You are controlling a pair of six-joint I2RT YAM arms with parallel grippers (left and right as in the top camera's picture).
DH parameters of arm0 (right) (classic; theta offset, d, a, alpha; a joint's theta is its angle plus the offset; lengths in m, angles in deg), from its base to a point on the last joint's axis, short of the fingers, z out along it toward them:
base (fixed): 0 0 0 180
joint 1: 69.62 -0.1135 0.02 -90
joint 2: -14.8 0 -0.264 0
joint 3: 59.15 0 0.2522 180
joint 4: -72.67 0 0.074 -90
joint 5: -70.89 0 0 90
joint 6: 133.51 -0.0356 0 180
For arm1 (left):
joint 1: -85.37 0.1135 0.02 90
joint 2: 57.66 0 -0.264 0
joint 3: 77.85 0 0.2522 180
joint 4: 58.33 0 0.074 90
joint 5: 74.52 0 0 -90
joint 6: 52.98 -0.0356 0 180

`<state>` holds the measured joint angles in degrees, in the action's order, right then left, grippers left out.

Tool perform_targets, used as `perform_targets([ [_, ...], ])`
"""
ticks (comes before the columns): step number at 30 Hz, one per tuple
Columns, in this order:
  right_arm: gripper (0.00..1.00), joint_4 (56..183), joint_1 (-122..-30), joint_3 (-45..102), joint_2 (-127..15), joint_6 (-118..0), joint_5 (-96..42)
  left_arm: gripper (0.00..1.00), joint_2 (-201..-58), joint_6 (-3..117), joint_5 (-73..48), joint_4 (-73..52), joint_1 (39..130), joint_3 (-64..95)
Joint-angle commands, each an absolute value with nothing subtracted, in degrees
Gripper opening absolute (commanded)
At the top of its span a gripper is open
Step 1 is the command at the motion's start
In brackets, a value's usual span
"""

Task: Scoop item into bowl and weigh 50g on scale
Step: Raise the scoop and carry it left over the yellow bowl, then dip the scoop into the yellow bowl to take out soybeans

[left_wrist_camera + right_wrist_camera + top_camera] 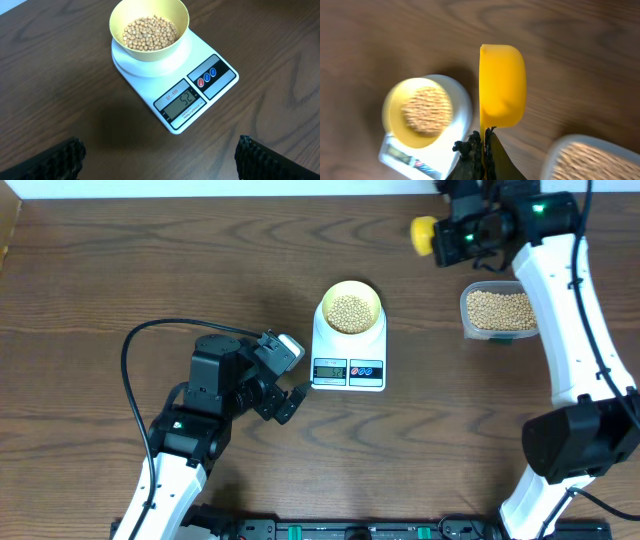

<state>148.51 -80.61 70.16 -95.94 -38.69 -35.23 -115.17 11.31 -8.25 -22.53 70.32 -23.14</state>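
The pale-yellow bowl (372, 301) stands on the white scale (348, 385), partly filled with tan beans (349, 312). In the left wrist view the bowl (150, 54) and its beans (150, 32) sit on the scale (150, 90), whose display (182, 102) appears to read 52. My left gripper (297, 375) hovers open just left of the scale, fingers wide apart (160, 160) over bare wood. My right gripper (447, 235) is at the far right, shut (484, 145) on the handle of a yellow scoop (502, 85) turned on its side; the scoop's inside is hidden.
A clear plastic tub (465, 315) full of beans (500, 310) stands right of the scale, below the right gripper, and also shows as the tub (555, 155) in the right wrist view. The right arm (565, 310) runs along the table's right side.
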Motion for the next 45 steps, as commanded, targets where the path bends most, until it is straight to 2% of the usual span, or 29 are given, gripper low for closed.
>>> perform_targets([
  [1, 0.01, 148.5, -83.3, 71.0, -95.6, -38.5, -40.7, 0.98, -114.9, 11.2, -8.9, -22.6, 70.6, -22.5],
  [12, 0.01, 148.3, -89.4, 69.7, -98.6, -36.2, -40.6, 0.97, -114.9, 11.2, -8.9, -22.6, 70.6, -22.5],
  [19, 0.01, 149.7, -91.3, 69.5, -100.4, -28.3, -40.4, 0.98, -114.9, 11.2, -9.0, -22.6, 70.6, -22.5],
  [45, 0.01, 150.9, -94.1, 69.2, -107.8, -23.1, -33.7, 0.98, -114.9, 11.2, -8.9, -22.6, 70.6, -22.5],
])
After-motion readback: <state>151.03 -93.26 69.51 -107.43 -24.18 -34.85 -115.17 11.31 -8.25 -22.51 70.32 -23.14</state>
